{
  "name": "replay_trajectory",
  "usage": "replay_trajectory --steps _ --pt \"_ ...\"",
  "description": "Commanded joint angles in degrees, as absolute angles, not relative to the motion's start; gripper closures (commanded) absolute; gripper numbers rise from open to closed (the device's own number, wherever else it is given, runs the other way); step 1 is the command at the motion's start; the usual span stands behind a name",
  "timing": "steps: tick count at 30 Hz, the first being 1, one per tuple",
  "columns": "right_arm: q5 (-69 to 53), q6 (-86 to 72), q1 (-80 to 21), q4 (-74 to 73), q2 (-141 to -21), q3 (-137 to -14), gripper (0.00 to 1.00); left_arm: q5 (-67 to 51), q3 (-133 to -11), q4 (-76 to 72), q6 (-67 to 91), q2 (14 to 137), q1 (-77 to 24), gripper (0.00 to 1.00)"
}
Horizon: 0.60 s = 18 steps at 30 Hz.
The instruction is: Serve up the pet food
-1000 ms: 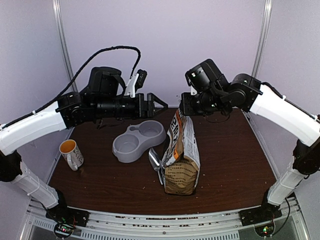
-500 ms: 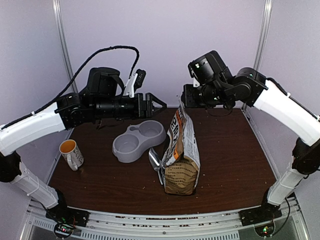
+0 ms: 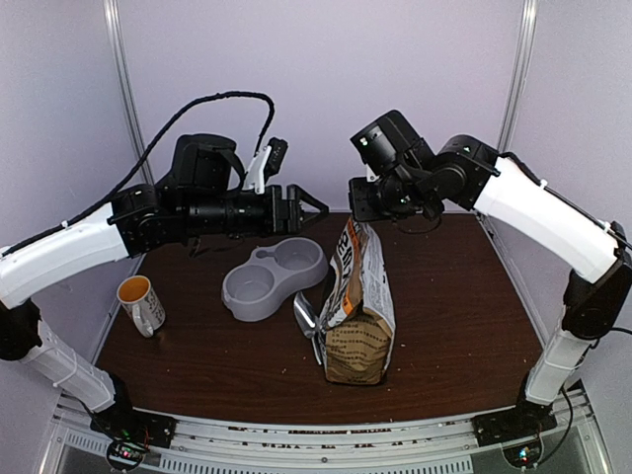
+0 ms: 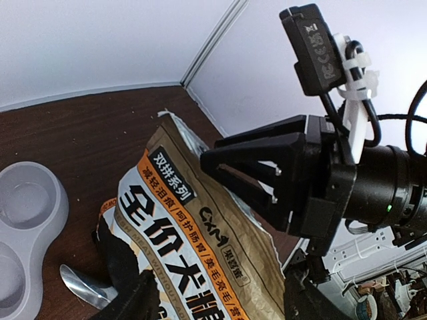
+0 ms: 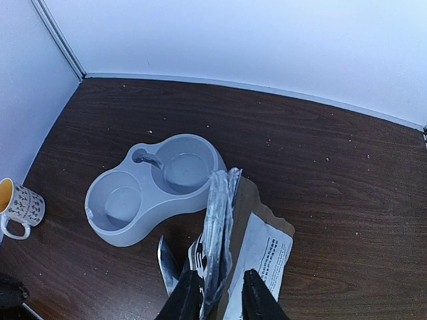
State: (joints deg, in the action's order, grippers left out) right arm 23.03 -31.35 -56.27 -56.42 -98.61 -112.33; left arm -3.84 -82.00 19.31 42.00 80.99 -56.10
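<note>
The kraft-brown pet food bag (image 3: 357,306) stands upright mid-table, its top crumpled nearly closed with silver lining showing (image 5: 217,213). The kibble is hidden inside. My right gripper (image 3: 357,212) hovers just over the bag's top edge, open; in its wrist view the gripper (image 5: 219,300) has a finger on either side of the top fold, not pinching it. My left gripper (image 3: 314,205) is open and empty, held high left of the bag top, pointing at it. In the left wrist view the gripper (image 4: 223,303) frames the printed bag face (image 4: 200,227).
The grey double bowl (image 3: 275,278) sits left of the bag, both wells empty (image 5: 157,183). A metal scoop (image 3: 306,316) lies against the bag's left side. A patterned mug (image 3: 141,303) stands at the left edge. A few crumbs dot the dark table (image 3: 464,326).
My right arm has swung left a little, bringing its gripper over the bag's top edge. The left arm, bag, bowl and scoop have not moved.
</note>
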Motion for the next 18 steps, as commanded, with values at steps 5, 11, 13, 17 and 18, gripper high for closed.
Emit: replay_trajectory --steps 5,11,13,17,18 --pt "26.7 -31.3 -56.5 -58.8 -99.5 -115.0 0.80 -3.7 -81.4 16.3 42.2 79.0 -56.2 0.33" --pt "25.6 -31.5 -56.5 -58.0 -98.8 -115.6 0.80 -3.6 -81.6 16.3 42.0 79.1 -56.2 0.33" --pt "24.5 -31.5 -56.6 -57.4 -98.4 -115.8 0.79 -3.7 -81.6 16.4 42.0 79.1 -56.2 0.33" --pt "24.2 -31.8 -56.5 -57.0 -97.8 -116.0 0.80 -3.7 -81.7 16.4 42.1 79.0 -56.2 0.33" --pt "24.4 -31.8 -56.5 -57.1 -97.9 -116.1 0.81 -3.8 -81.6 16.4 42.0 78.9 -56.2 0.33"
